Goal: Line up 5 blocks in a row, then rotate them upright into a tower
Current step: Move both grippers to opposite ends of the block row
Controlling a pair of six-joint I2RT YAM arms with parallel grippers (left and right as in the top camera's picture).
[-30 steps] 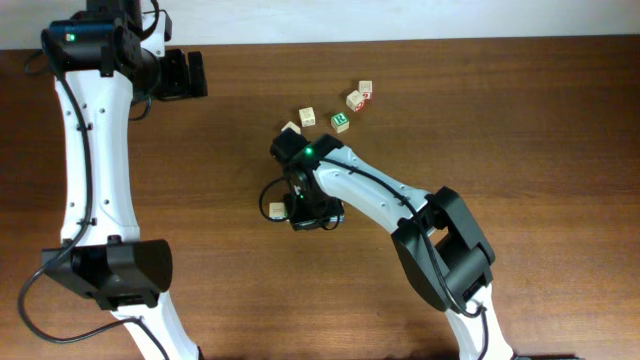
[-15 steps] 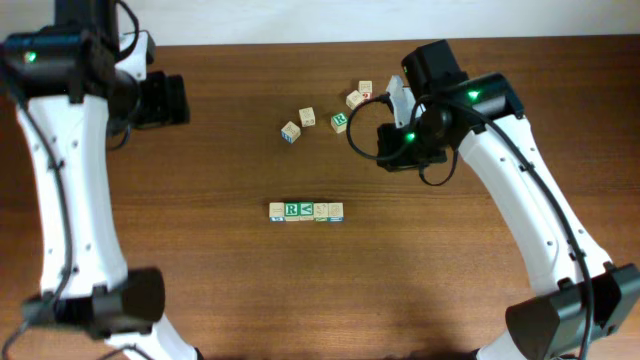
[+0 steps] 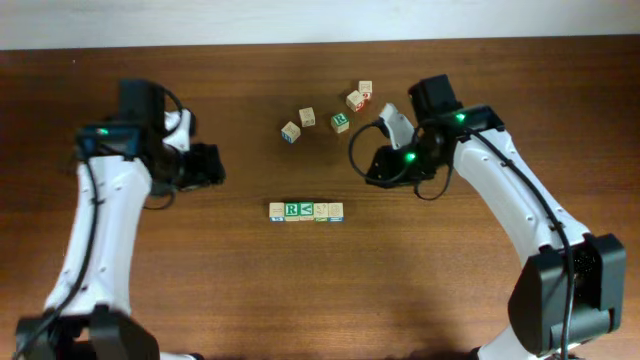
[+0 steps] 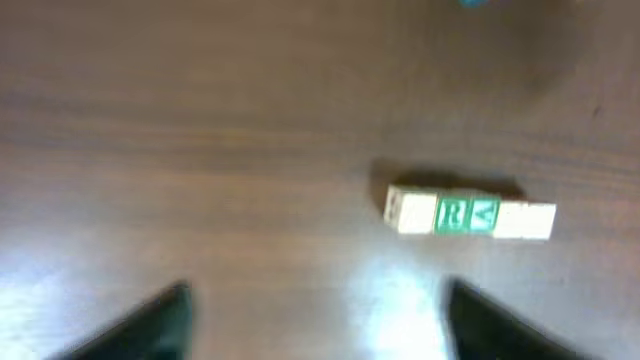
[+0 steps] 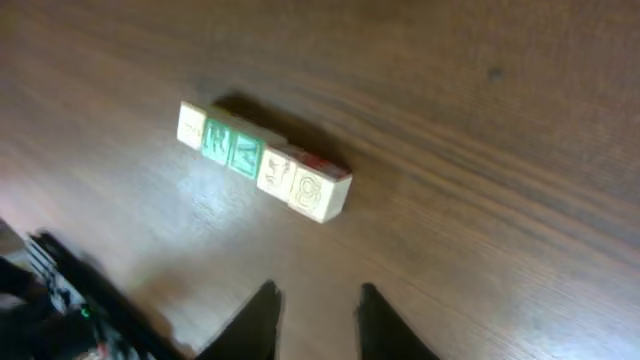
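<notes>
Several pale-wood blocks lie side by side in a straight row (image 3: 307,211) at the table's middle, with a green R and a green V facing up. The same row shows in the left wrist view (image 4: 470,214) and the right wrist view (image 5: 265,160). My left gripper (image 3: 213,166) hovers left of the row, open, nothing between its fingers (image 4: 150,325). My right gripper (image 3: 372,168) hangs above and to the right of the row. Its fingers (image 5: 258,320) stand a narrow gap apart with nothing in it.
Several loose cubes lie behind the row: one with blue print (image 3: 290,131), a plain one (image 3: 307,117), a green-lettered one (image 3: 340,122) and two with red marks (image 3: 355,99), (image 3: 366,90). Bare brown tabletop (image 3: 300,290) surrounds the row.
The right arm left the row, swung out to the right, then came back down and left a little. The left arm came in from the far left corner, its jaws narrowing.
</notes>
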